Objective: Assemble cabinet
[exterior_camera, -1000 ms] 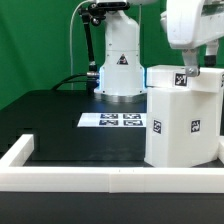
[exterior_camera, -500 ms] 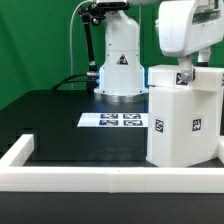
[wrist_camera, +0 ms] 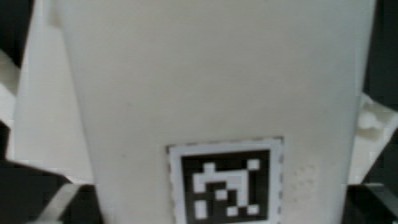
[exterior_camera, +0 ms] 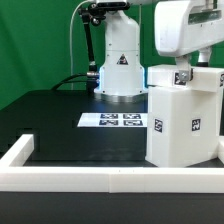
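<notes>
White rounded arm [exterior_camera: 185,35], black cables [exterior_camera: 78,60]

The cabinet [exterior_camera: 182,120] is seen to be made of matt white pieces with a smooth, plastic-like finish; in the wrist view its panel [wrist_camera: 196,90] looks evenly dull, without gloss. Small square tags [exterior_camera: 196,125] of flat black-and-white print are borne on its faces. The desk [exterior_camera: 70,125] is covered by a matt black surface. The marker board [exterior_camera: 112,121] appears thin, white and paper-flat. The low border frame [exterior_camera: 60,180] is shown as smooth matt white. The arm housing [exterior_camera: 185,30] looks like slightly glossy white plastic, and a green cloth-like backdrop [exterior_camera: 35,45] is visible behind.
</notes>
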You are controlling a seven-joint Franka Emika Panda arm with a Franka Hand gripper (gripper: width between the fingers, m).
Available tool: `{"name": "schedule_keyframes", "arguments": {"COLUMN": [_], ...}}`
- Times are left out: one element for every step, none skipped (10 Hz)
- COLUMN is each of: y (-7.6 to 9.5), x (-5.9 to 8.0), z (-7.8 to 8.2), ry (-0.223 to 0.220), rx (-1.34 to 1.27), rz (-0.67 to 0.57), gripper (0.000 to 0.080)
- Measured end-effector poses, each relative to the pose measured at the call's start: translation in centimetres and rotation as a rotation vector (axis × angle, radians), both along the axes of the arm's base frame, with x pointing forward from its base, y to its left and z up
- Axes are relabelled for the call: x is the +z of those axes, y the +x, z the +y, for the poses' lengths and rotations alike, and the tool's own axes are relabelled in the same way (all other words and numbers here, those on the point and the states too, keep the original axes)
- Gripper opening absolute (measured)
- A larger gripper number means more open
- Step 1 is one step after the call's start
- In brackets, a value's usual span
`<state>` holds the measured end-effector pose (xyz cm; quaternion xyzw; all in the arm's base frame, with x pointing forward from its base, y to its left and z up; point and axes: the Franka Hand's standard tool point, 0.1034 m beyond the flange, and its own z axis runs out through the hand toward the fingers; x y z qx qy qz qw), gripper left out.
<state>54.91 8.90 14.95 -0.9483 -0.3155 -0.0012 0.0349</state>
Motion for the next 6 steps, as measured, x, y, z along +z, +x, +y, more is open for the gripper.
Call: {"name": "schedule_keyframes", "arguments": {"y": [0.02, 0.03, 0.03, 0.04, 0.04, 0.10], "x": [0.01, 0.02, 0.05, 0.06, 0.06, 0.14], "z": [-0.05, -0.03, 0.06, 0.05, 0.03, 0.08], "ry": [-0.002, -0.003, -0.006, -0.008, -0.010, -0.012], "rx": [-0.088, -0.180, -0.338, -0.406, -0.521, -0.656], "rz": [0.006, 0.011, 0.022, 0.026, 0.034, 0.041], "gripper": [0.0563, 0.0563, 0.0563, 0.0564, 0.0564, 0.0564]}}
